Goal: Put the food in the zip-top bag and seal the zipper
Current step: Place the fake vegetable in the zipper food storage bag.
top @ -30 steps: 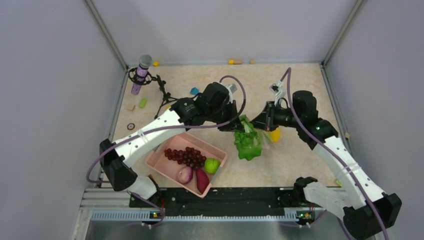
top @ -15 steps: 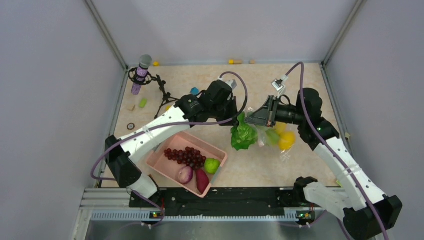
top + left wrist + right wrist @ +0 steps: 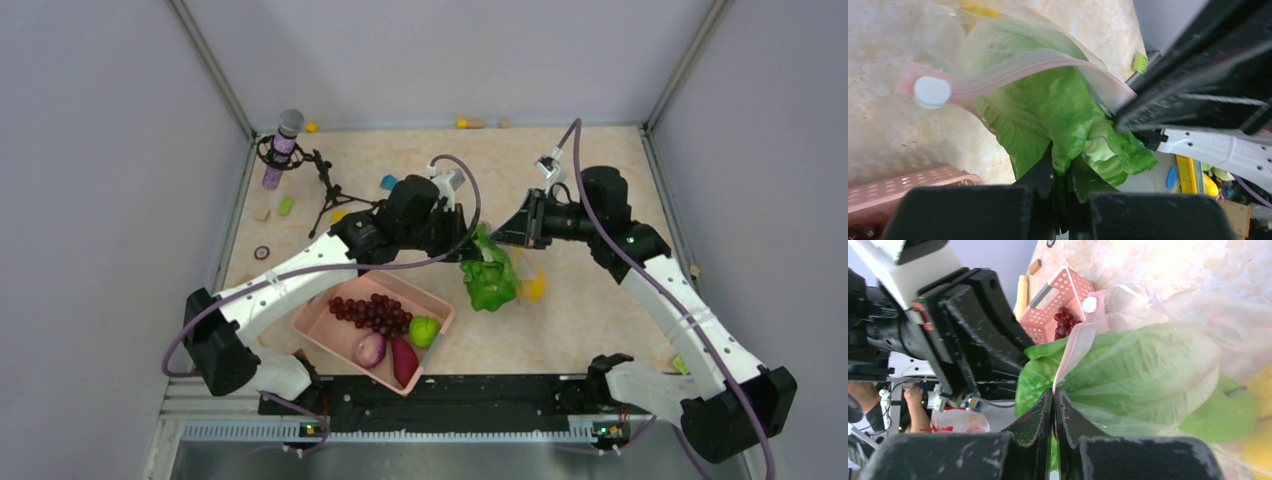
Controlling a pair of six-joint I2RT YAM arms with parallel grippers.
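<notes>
Lettuce (image 3: 1048, 110): bright green, crinkly leaf, partly inside clear bag (image 3: 1168, 300), btwn both arms, just right of pink basket (image 3: 332, 296). Long axis laid far-to-near in top view; far end clamped by left gripper (image 3: 1062, 167). Zipper (image 3: 1018, 74) pinched by right gripper (image 3: 1054, 392).

No readable txt, labels or nos. anywhere — none.

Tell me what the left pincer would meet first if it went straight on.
The left pincer is shut on the lettuce; straight ahead lies the mouth of the zip-top bag, so likely its zipper or clear film first. Depth is unclear.
</notes>
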